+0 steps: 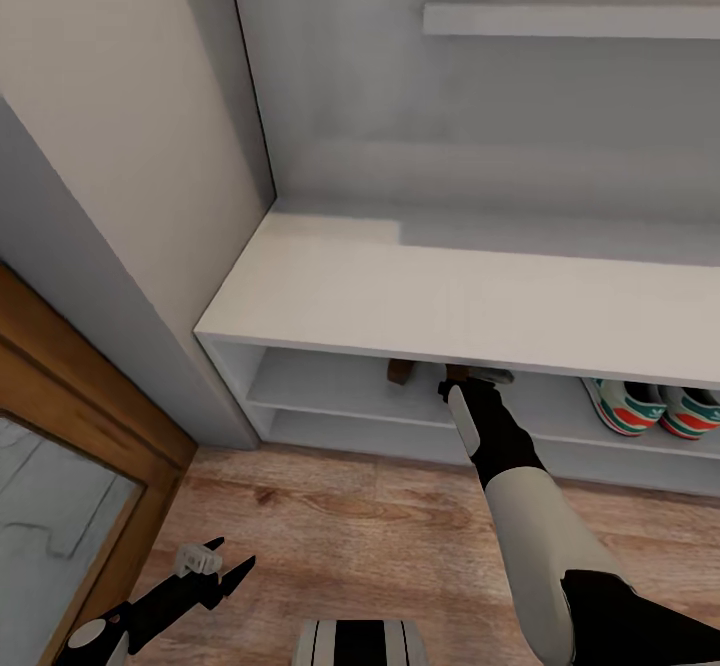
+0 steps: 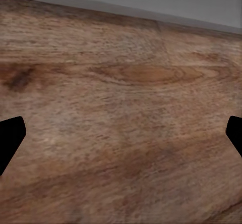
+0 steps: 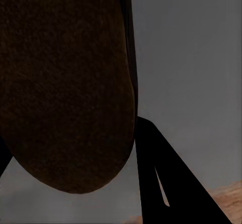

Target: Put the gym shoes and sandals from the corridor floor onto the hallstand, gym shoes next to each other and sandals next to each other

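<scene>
The right tool (image 1: pixel 452 386) reaches in under the bench (image 1: pixel 400 296) of the hallstand, whose front edge hides its tips, so whether it is closed cannot be told there. A brown piece (image 1: pixel 402 371) on the upper low shelf (image 1: pixel 320 386) is mostly covered by the same edge and too small to identify surely. The two gym shoes (image 1: pixel 655 408) show only their front halves below the edge, and the right one is cut by the picture's border. In the right wrist view a dark brown sole-like surface (image 3: pixel 65 82) is cropped at top and left, hiding one finger; the other finger (image 3: pixel 161 183) is partly seen. The left tool's tips (image 2: pixel 10 138) are cut by both sides of its wrist view.
</scene>
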Motion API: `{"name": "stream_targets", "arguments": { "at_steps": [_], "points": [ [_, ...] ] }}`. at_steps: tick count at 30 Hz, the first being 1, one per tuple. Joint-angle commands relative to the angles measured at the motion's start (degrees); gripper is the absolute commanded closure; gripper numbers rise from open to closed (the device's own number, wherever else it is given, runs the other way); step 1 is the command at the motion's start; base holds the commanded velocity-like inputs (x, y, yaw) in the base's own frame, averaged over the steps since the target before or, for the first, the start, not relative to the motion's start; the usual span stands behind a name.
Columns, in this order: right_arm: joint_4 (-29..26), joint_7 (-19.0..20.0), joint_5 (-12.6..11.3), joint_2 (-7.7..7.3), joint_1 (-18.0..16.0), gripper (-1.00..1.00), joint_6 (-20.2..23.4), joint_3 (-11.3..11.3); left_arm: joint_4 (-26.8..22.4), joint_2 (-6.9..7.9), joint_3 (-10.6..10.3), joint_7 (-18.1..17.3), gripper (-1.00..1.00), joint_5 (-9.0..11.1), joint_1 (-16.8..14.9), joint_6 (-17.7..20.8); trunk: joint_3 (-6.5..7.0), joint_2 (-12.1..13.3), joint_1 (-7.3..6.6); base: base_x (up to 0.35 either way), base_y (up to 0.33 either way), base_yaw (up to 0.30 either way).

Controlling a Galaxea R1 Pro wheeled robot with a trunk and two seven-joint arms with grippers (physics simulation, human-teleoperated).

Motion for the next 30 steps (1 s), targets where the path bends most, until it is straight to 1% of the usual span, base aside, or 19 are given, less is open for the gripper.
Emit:
{"name": "stream_targets", "arguments": {
  "at_steps": [1, 10, 11, 26, 30],
  "points": [
    [-0.06, -0.63, -0.67, 0.04, -0.03, 1.0, 0.08, -0.06, 0.02, -0.03, 0.27, -0.28, -1.0, -0.29, -0.04, -0.22, -0.04, -0.02, 0.0, 0.109, 0.089, 0.0],
    [-0.08, -0.63, -0.67, 0.04, -0.03, 1.0, 0.08, -0.06, 0.03, -0.03, 0.27, -0.28, -1.0, -0.26, -0.04, -0.28, -0.04, -0.02, 0.0, 0.037, 0.026, 0.0],
    [-0.1, -0.63, -0.67, 0.04, -0.03, -1.0, 0.08, -0.06, 0.03, -0.03, 0.27, -0.28, -1.0, -0.25, -0.04, -0.28, -0.04, -0.02, 0.0, 0.003, 0.002, 0.0],
    [-0.3, -0.63, -0.67, 0.04, -0.03, -1.0, 0.08, -0.14, -0.06, -0.02, 0.27, -0.28, -1.0, -0.24, -0.04, -0.35, -0.04, -0.02, 0.0, -0.001, 0.0, 0.0],
    [-0.26, -0.63, -0.67, 0.04, -0.03, -1.0, 0.08, -0.14, -0.06, -0.03, 0.27, -0.28, -1.0, -0.24, -0.04, -0.45, -0.04, -0.02, 0.0, -0.143, 0.0, 0.0]
  ]
}}
